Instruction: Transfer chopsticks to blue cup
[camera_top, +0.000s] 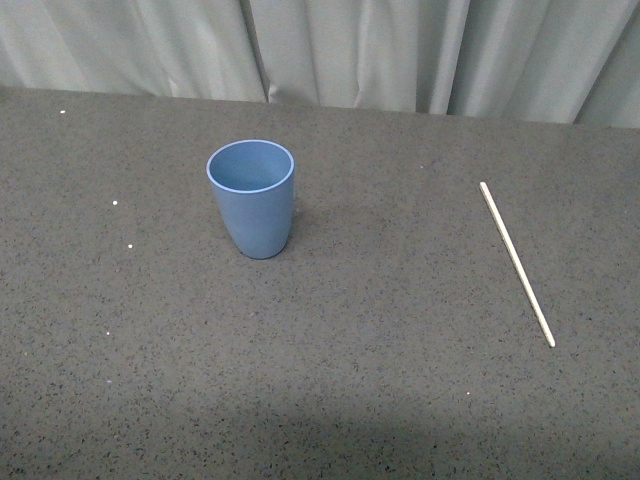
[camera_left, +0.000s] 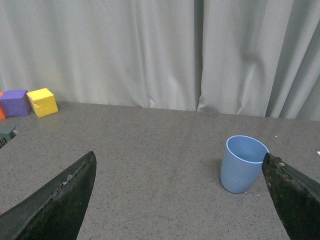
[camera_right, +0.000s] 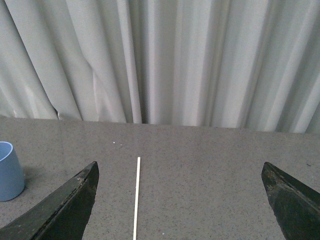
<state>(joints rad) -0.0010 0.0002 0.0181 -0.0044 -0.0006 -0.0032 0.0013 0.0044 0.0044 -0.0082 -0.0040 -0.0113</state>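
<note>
The blue cup (camera_top: 252, 197) stands upright and empty on the dark speckled table, left of centre in the front view. The chopstick (camera_top: 516, 263), a thin off-white stick, lies flat on the table to the right of the cup. Neither arm shows in the front view. In the left wrist view my left gripper (camera_left: 180, 200) is open and empty, with the cup (camera_left: 243, 163) ahead near one fingertip (camera_left: 292, 192). In the right wrist view my right gripper (camera_right: 180, 200) is open and empty; the chopstick (camera_right: 136, 198) lies between its fingers, nearer one fingertip (camera_right: 75, 202), and the cup's edge (camera_right: 10, 171) shows at the side.
Grey curtains (camera_top: 340, 50) hang behind the table's far edge. A yellow block (camera_left: 42, 102) and a purple block (camera_left: 16, 102) sit by the curtain in the left wrist view, with an orange one cut off beside them. A few white specks dot the table (camera_top: 380, 350).
</note>
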